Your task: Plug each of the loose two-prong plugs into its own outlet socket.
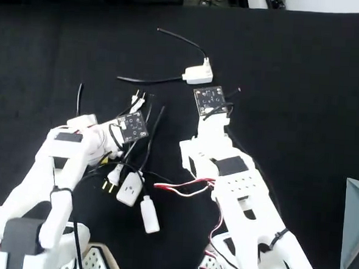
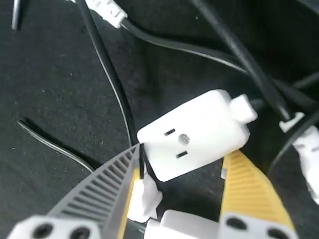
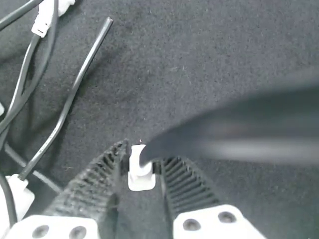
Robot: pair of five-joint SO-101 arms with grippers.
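Left gripper point(image 2: 182, 157): jaws spread, one grey finger and one yellow.
Outlet socket point(image 2: 194, 129): white, lies on the black table cloth point(image 1: 305, 69) between the spread fingertips. Its two-slot face is turned up to the wrist camera. Its long axis runs across the gap, with the cord end on the yellow finger's side.
Right gripper point(image 3: 142, 159): pressed onto a small white plug point(image 3: 139, 175). The plug's black cord point(image 3: 234, 134) leads away over one finger; its prongs are hidden.
Second socket point(image 1: 198, 75): white, corded, beyond the right gripper.
Loose plug point(image 1: 136, 101): prongs point away from the arms.
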